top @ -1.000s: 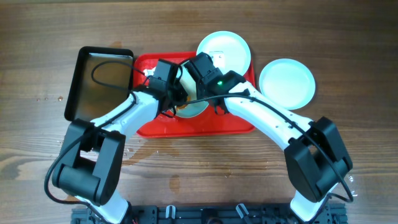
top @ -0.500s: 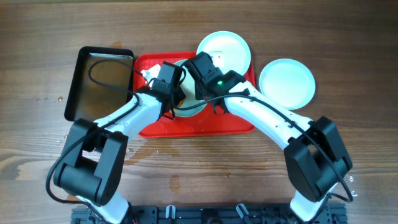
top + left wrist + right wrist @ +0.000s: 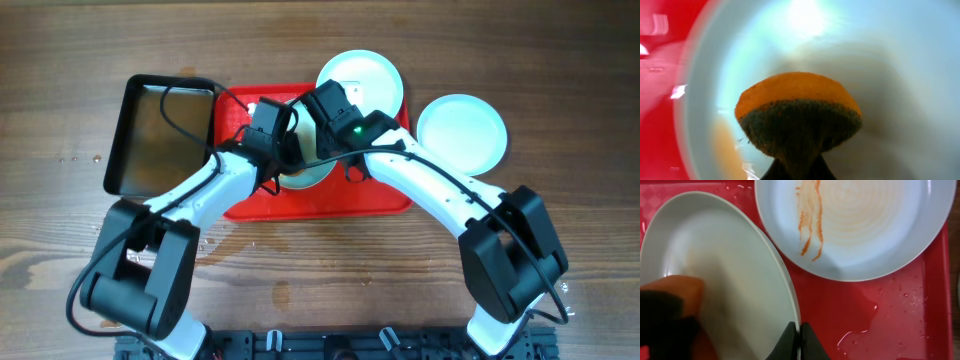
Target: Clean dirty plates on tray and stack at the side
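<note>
So the right end effector [image 3: 799, 342] is clamped on the rim of one plate [image 3: 725, 280], tipped up over the red tray [image 3: 890, 325] — the left end effector [image 3: 797, 167] pinches an orange-and-green sponge [image 3: 799, 117] against its face. A smeared plate [image 3: 865, 225] lies on the tray; the third plate [image 3: 462, 134] sits beside it on the worktop [image 3: 330, 270].

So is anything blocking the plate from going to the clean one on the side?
Nothing visible. The right gripper pinches the rim of the held plate; only bare wood shows between the tray and the side plate. The smeared plate sits farther back.
</note>
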`<control>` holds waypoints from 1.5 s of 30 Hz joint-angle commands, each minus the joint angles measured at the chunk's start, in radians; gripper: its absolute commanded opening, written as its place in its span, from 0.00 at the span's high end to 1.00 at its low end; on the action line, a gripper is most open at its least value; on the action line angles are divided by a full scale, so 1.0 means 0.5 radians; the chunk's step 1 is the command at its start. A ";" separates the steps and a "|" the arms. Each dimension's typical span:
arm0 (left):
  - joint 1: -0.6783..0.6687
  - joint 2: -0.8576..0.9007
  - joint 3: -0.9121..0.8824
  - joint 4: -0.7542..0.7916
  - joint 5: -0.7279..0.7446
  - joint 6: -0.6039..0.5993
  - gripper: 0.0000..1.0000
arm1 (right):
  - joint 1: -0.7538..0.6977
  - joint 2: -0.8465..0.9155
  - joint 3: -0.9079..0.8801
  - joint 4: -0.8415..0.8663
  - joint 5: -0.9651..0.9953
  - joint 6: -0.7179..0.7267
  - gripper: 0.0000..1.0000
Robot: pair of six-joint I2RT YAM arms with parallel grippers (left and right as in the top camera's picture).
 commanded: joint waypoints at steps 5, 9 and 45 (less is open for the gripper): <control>0.037 -0.063 -0.016 -0.029 0.154 0.217 0.96 | 0.006 0.035 0.008 0.013 -0.083 0.015 0.96; 0.037 0.003 -0.017 -0.033 -0.111 0.217 0.96 | 0.006 0.035 0.008 0.013 -0.085 0.016 0.96; 0.035 -0.207 0.037 0.097 -1.350 -0.370 0.96 | -0.175 0.110 -0.002 0.051 -0.487 0.020 0.96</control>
